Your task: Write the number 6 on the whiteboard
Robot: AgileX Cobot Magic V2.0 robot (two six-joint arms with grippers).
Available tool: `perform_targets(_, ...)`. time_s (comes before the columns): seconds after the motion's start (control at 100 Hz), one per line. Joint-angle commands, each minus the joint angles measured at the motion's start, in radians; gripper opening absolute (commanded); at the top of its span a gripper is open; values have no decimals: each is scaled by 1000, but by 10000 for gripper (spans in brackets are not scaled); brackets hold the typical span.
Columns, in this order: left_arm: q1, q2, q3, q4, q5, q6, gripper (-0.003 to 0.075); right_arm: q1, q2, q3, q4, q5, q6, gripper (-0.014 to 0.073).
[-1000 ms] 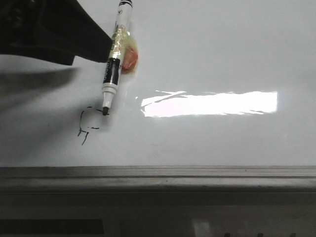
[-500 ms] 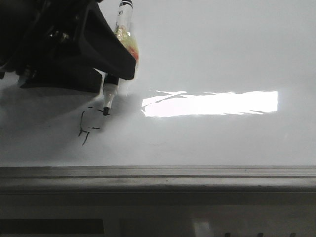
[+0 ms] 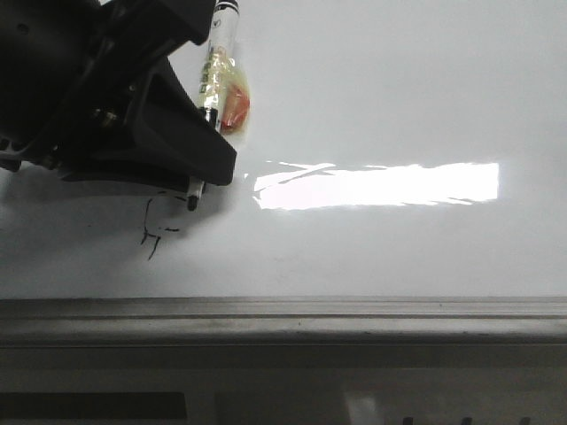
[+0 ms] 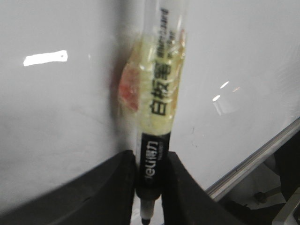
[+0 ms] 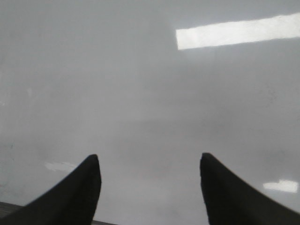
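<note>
Whiteboard surface fills most of the front view, glossy and pale grey-white, with a bright rectangular glare patch across its middle and a grey metal ledge along its bottom edge. Only a small broken black scribble of short dashes is seen on the board, to the left of the glare patch; a finished number 6 is not formed, and whether these strokes belong to it cannot be told. A whiteboard marker is held upright against the board to the left of the glare patch, its black tip touching the surface just beside the upper right end of the scribble. A wrap of yellowish clear tape with an orange-red lump is seen around the marker's barrel, above the glare patch's left end. The left gripper is closed on the marker, its black fingers pressed to either side of the lower black section of the barrel, and its dark body covers the board to the upper left of the scribble. The right gripper is seen only in its own wrist view, its fingers spread wide with nothing between them, facing bare board near another glare patch.
</note>
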Motion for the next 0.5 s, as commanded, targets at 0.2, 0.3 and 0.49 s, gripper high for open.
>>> perform_targets(0.2, 2, -180, -17, -13, 82, 269, -20, 107, 69, -100, 175, -88, -286, 417)
perform_targets(0.3, 2, -254, -11, -45, 113, 361, -20, 161, 137, -134, 324, -73, -458, 417)
perform_targets(0.49, 2, -342, 41, -375, 170, 782, -20, 280, 286, -194, 539, -66, -670, 417)
